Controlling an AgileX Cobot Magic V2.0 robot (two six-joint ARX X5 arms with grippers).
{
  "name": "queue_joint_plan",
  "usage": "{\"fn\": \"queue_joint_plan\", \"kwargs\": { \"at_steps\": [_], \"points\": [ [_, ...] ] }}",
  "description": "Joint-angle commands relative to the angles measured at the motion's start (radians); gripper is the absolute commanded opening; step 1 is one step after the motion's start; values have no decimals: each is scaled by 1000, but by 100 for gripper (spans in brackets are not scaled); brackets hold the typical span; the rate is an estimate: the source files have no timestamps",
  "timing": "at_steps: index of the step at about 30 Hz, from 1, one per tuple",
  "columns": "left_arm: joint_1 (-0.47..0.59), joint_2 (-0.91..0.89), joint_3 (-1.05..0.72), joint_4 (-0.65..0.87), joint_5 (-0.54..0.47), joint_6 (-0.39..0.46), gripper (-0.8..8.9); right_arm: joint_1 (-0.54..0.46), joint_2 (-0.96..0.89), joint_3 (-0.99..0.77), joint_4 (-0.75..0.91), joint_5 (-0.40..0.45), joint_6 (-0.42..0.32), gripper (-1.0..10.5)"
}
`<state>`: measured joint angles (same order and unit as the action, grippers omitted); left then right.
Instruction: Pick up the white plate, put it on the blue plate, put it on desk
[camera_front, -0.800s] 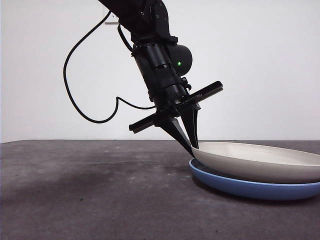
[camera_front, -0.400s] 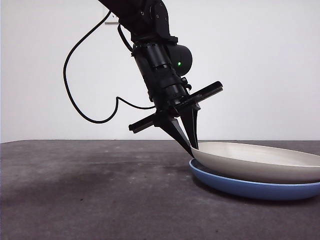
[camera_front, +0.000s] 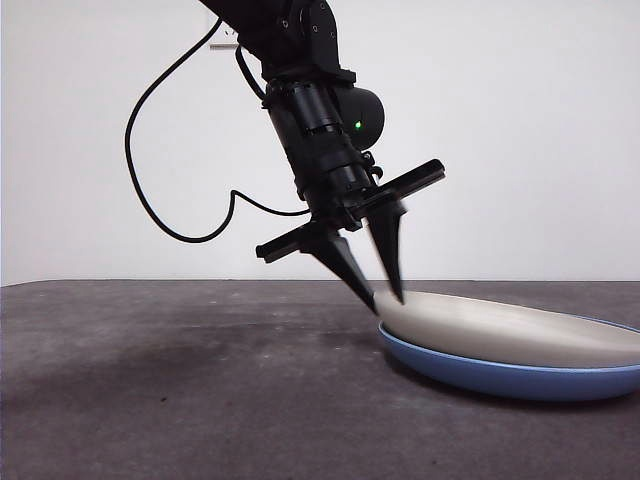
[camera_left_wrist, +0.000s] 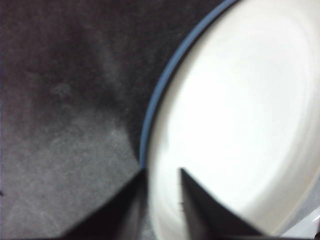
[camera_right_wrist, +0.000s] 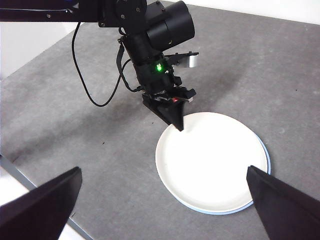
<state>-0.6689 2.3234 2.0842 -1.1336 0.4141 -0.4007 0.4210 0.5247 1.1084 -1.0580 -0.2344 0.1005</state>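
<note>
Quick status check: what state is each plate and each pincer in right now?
White plate: lying flat, nested on the blue plate.
Blue plate: flat on the desk, under the white plate.
Left pincer: open, tips straddling the white plate's rim.
Right pincer: open wide, holding nothing, high above the desk.

Plain white wall (camera_front: 540, 130) behind; dark grey mottled tabletop (camera_front: 150, 390), evenly lit.

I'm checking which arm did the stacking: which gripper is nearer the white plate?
Left. The left gripper is at the white plate's rim, jaws open either side of the edge. The right gripper hangs high above, well back from it, jaws wide open.
</note>
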Motion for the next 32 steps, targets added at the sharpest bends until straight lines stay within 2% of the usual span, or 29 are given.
{"fn": "queue_joint_plan", "kwargs": {
  "at_steps": [1,6,10,13,22,27,32],
  "points": [
    [-12,30,49,0,-2,19,328,7,2,19,10,-1,-7,545],
    [-12,30,80,-18,5,20,378,7,2,19,10,-1,-3,545],
    [-11,30,139,-64,4,54,552,7,2,19,10,-1,-2,545],
    [-10,30,204,-128,2,105,625,7,2,19,10,-1,-3,545],
    [-16,3,414,-314,-85,210,629,7,2,19,10,0,5,545],
    [-34,-98,418,-322,-88,247,626,7,2,19,10,0,5,545],
    [-53,-244,409,-329,-205,270,626,7,2,19,19,3,5,545]
  ]
}}
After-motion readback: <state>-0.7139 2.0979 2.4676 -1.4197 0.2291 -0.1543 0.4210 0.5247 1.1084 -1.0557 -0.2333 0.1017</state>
